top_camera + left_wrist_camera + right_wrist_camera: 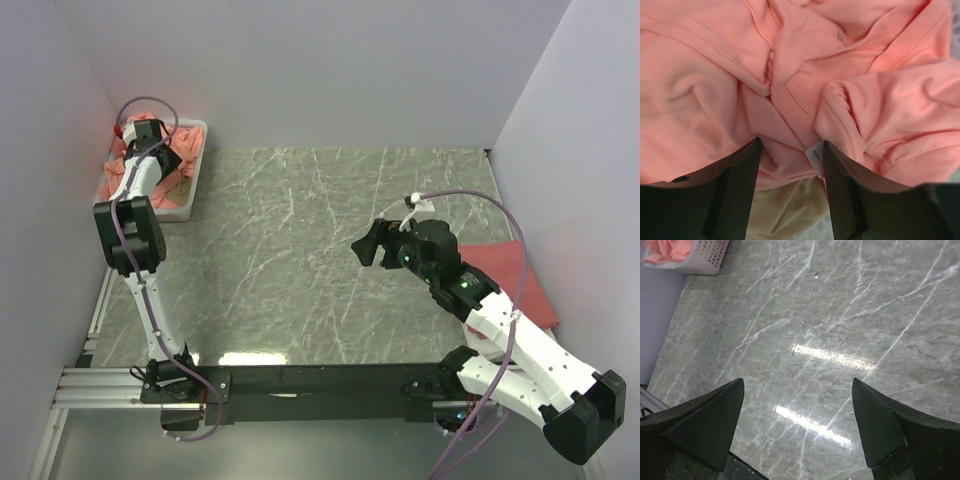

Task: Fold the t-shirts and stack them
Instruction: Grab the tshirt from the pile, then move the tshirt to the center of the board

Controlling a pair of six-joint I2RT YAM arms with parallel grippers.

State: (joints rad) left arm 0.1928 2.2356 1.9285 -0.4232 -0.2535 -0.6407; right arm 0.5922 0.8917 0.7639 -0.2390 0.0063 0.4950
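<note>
Two shirts are in plain sight, one of them packed in the white plastic lattice basket [194, 188] at the far left corner of the grey, white-veined marble-look table [300, 250]. The basket holds a crumpled salmon-pink t-shirt [710, 75], its soft knit bunched into deep folds and stitched hems, with a paler beige cloth [785, 210] showing beneath it. The left gripper [790, 145] reaches down into the basket, its dark wedge-shaped fingers [742, 170] parted part-way and pressed against the pink fabric; a fold of the shirt and a small white label [816, 156] lie between the tips, and nothing looks clamped. A darker rose-red t-shirt [522, 275] lies flat at the table's right edge, partly under the right arm. The right gripper [797, 385] hangs above bare, glossy tabletop near the middle, well apart from both shirts, its jaws spread wide and holding nothing.
</note>
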